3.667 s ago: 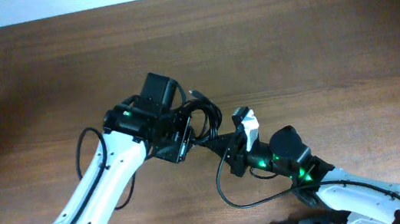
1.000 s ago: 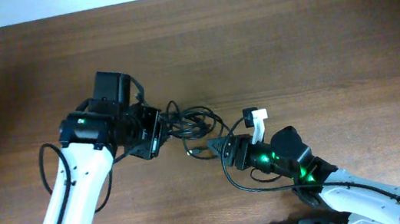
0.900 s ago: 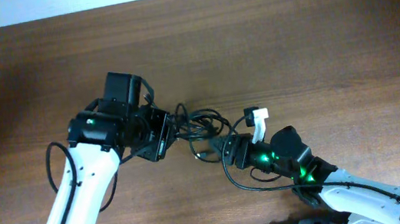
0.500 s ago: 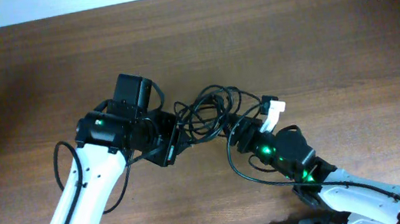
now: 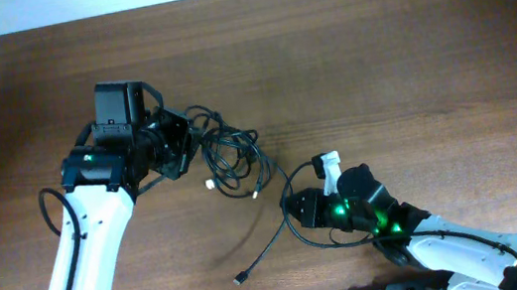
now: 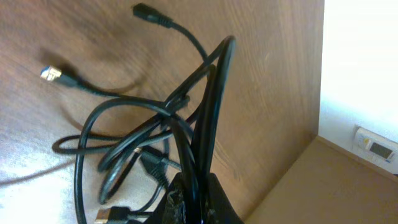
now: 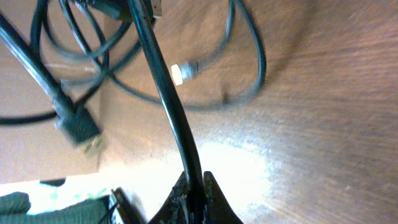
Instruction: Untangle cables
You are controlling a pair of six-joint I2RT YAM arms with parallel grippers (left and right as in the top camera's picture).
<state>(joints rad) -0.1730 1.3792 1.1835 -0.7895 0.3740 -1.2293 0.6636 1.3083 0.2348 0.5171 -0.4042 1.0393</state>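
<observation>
Smooth, glossy black plastic cables (image 6: pixel 210 112); matt wood-grain table (image 5: pixel 376 49)

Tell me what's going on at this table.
Two robot arms are working on a tangle of black cables on the wooden table. The left gripper is clamped on the knotted bunch, while the right gripper pinches a single strand leading out of it. The tangle is not yet undone.

Readable text — none
Small display on the white wall unit (image 6: pixel 375 148) is too blurred to make out
</observation>
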